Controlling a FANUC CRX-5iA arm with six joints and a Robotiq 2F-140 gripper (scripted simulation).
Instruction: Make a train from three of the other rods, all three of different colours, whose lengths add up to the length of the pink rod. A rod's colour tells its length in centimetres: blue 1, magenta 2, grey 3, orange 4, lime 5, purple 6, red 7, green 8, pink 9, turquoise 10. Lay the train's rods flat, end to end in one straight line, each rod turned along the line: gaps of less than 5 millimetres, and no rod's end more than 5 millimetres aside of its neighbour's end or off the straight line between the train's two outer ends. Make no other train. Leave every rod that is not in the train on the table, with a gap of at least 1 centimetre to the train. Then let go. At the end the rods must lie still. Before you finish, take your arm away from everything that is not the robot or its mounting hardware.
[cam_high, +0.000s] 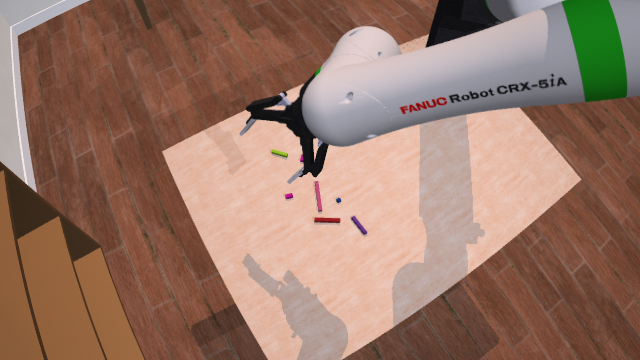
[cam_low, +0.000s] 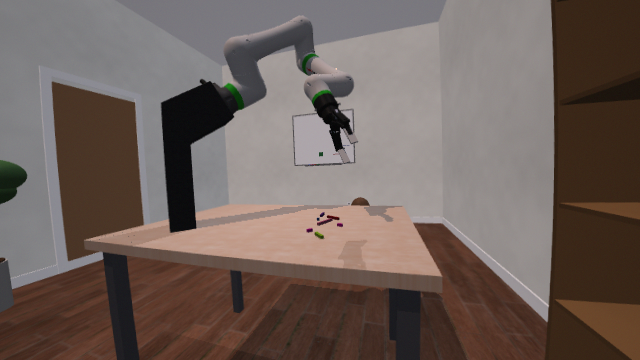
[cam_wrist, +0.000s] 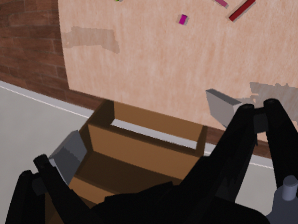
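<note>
Gripper (cam_low: 344, 145) is held high above the table (cam_low: 150, 240), jaws spread fully, nothing gripped.
No train is begun; blue (cam_high: 338, 200), magenta (cam_high: 288, 196) and purple (cam_high: 358, 225) rods are wanted beside the pink rod (cam_high: 318, 196).

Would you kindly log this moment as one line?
gripper: open, empty, high above table | pink rod: flat | train: not started

rods (cam_high: 318, 196) scattered near table (cam_high: 500, 165) middle, apart from each other; arm (cam_low: 260, 75) high above table.
</note>
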